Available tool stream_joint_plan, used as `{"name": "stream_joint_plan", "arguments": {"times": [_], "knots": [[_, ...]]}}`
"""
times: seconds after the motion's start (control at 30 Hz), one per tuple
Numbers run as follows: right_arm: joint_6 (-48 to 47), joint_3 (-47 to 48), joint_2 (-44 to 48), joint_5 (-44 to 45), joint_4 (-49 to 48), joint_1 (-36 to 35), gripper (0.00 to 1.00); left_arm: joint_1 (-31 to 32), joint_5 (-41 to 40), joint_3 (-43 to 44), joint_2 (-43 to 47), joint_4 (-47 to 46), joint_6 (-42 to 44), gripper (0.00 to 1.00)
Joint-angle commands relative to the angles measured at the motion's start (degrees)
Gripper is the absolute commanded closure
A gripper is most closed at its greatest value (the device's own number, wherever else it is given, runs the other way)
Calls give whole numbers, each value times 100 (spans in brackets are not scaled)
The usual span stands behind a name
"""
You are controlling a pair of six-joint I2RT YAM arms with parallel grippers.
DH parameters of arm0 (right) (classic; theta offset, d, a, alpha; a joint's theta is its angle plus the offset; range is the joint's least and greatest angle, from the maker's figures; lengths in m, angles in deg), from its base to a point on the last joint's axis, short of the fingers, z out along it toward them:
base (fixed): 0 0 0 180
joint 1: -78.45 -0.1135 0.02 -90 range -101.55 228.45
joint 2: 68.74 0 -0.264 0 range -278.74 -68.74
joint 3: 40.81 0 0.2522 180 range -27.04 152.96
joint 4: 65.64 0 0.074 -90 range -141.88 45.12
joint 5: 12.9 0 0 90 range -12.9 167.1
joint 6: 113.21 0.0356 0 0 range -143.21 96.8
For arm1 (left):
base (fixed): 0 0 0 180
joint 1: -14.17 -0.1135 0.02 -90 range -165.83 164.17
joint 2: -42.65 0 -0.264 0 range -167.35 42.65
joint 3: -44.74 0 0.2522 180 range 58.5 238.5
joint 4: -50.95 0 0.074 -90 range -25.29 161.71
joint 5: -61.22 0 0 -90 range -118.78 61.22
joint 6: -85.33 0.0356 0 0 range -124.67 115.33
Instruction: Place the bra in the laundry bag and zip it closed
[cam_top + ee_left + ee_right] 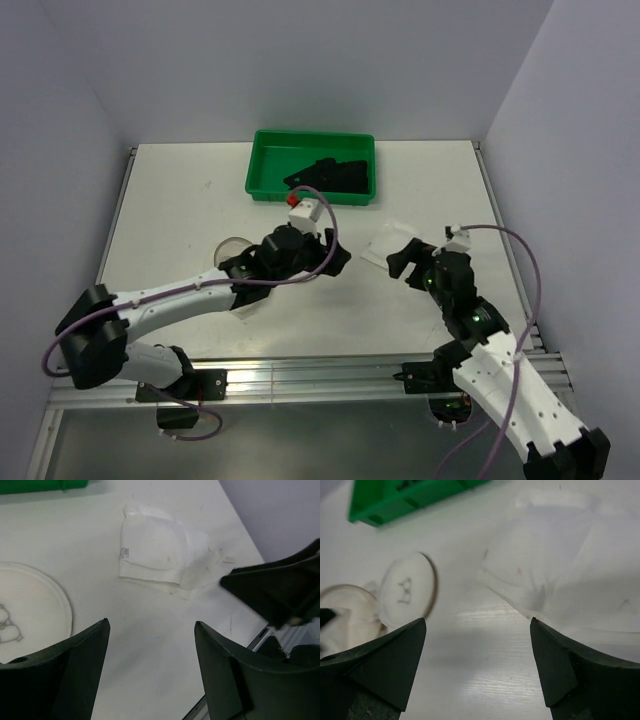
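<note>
The black bra point(332, 175) lies in the green tray point(262, 160) at the back of the table. The laundry bag point(231, 250) is a round white mesh shape at the table's middle left, partly hidden under my left arm. Its round flat face shows in the left wrist view point(30, 605) and in the right wrist view point(407, 586). My left gripper point(338, 260) is open and empty over bare table point(152, 625), right of the bag. My right gripper point(404, 262) is open and empty point(477, 622), facing the left one.
A crumpled translucent white pouch point(385, 240) lies flat between the two grippers, just behind them; it also shows in the left wrist view point(160, 550) and the right wrist view point(560, 555). The right gripper's fingers point(280, 590) show in the left wrist view. The metal rail point(320, 375) runs along the near edge.
</note>
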Motion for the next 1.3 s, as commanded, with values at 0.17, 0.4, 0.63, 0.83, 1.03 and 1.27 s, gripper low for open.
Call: {"name": "stream_joint_plan", "arguments": {"times": [0.17,0.4,0.63,0.83,1.03,1.27], "knots": [[-180,1217,869,1857,816,3,82,808,170,1175,-1643,-831,1712,26],[-83,1568,1852,2359,842,-6,94,1292,-787,2546,-3777,-778,3031,26],[-171,1797,2547,2588,1167,-6,93,1266,-1192,3960,-5001,-330,3225,23],[-198,1719,2837,2168,1308,3,92,1213,-1745,4639,-5740,-180,3392,36],[-93,1402,2908,1596,1194,-6,92,1169,-1958,4675,-5750,-391,3191,100],[22,1112,2899,1604,1326,-6,89,1029,-1274,3296,-3952,-1287,2532,100]]}}
